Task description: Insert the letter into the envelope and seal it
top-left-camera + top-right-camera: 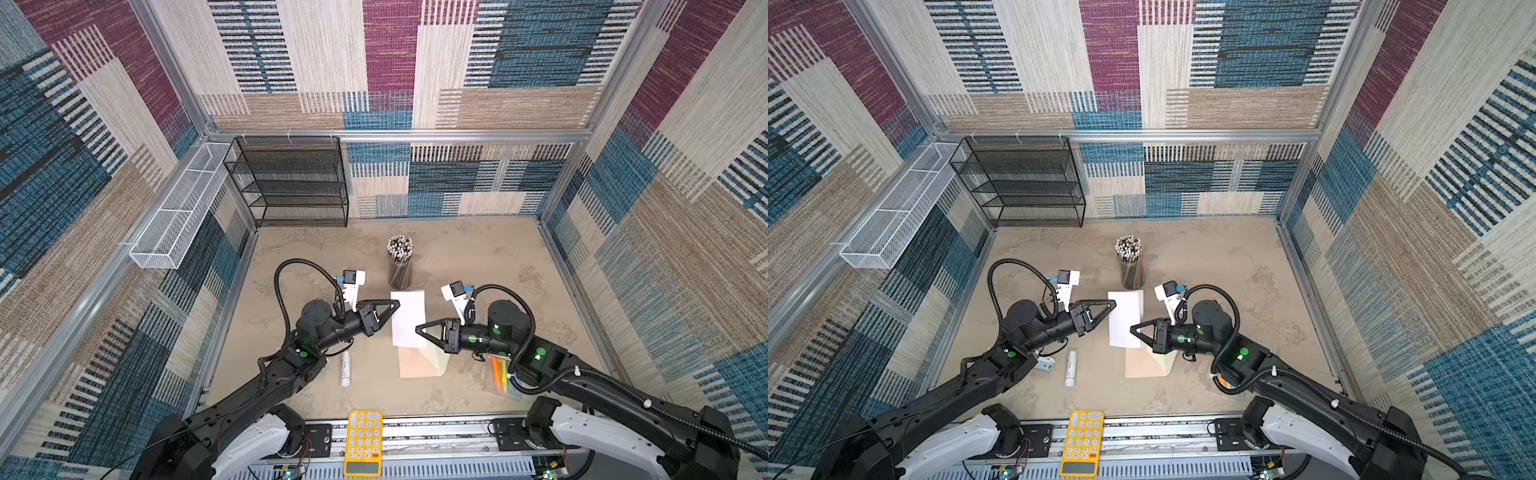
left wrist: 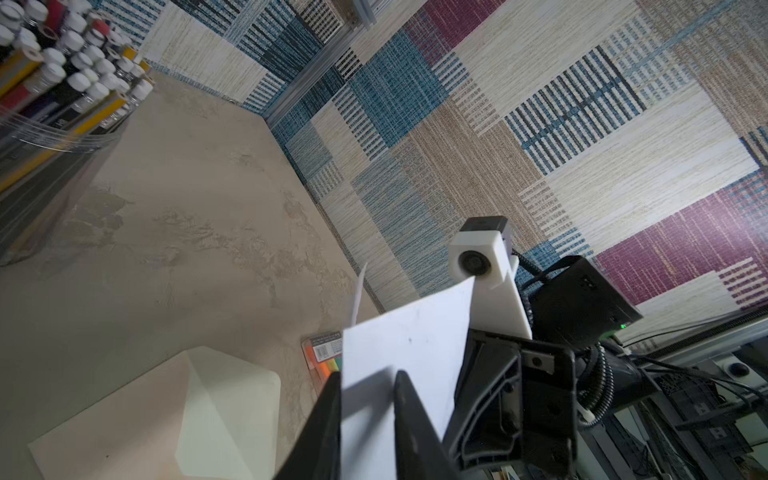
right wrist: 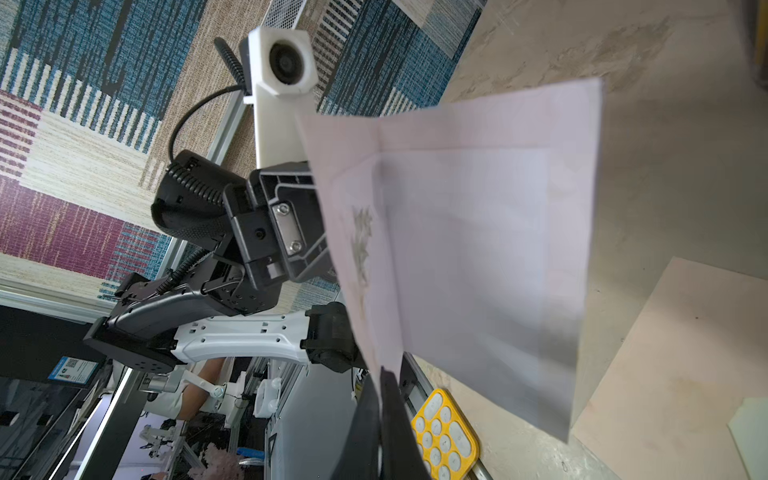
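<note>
Letter (image 1: 408, 318) aloft over counter (image 1: 478, 266), above far end of envelope (image 1: 413, 365); flap lies open. Right end effector (image 1: 417, 328) pinches one edge. Left end effector (image 1: 397, 305) narrow, astride opposite edge, gap visible. Two-sided hold likely steadies floppy sheet for aiming at mouth.

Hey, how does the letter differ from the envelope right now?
The letter is white and creased; the envelope is peach-tan with its flap open. The letter is held up in the right claw; the envelope lies flat on the table. Both are rectangular paper.
</note>
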